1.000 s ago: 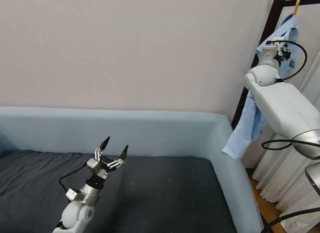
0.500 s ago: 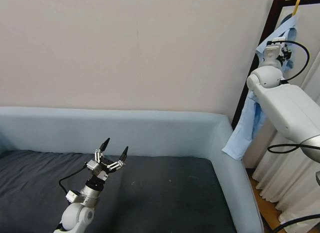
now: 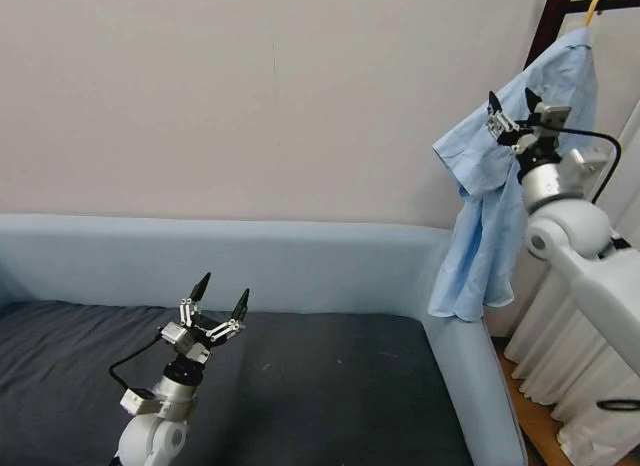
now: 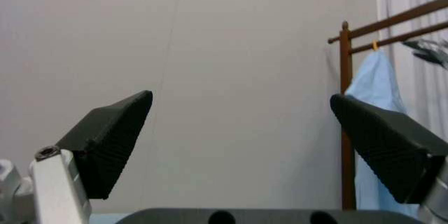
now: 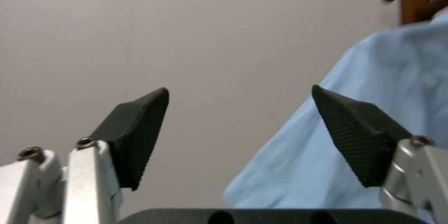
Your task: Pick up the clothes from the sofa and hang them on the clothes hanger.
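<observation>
Observing right gripper (image 3: 511, 102) released by blue shirt (image 3: 480, 236), two o'clock. Recording left gripper (image 3: 220, 292) released above sofa (image 3: 300, 261), seven o'clock.

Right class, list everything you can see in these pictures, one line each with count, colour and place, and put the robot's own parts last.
light blue fabric shirt: one, light blue, hanging at the right, past the sofa's end
yellow hanger: one, yellow, hook at the top of the shirt
dark wooden clothes rack: one, dark brown, right of the sofa
pale blue sofa: one, pale blue, along the wall
dark grey seat cushion: one, dark grey, on the sofa
white curtain: one, white, far right
beige wall: one, beige, behind the sofa
left end effector: one, open, above the cushion
right end effector: one, open, by the shirt
</observation>
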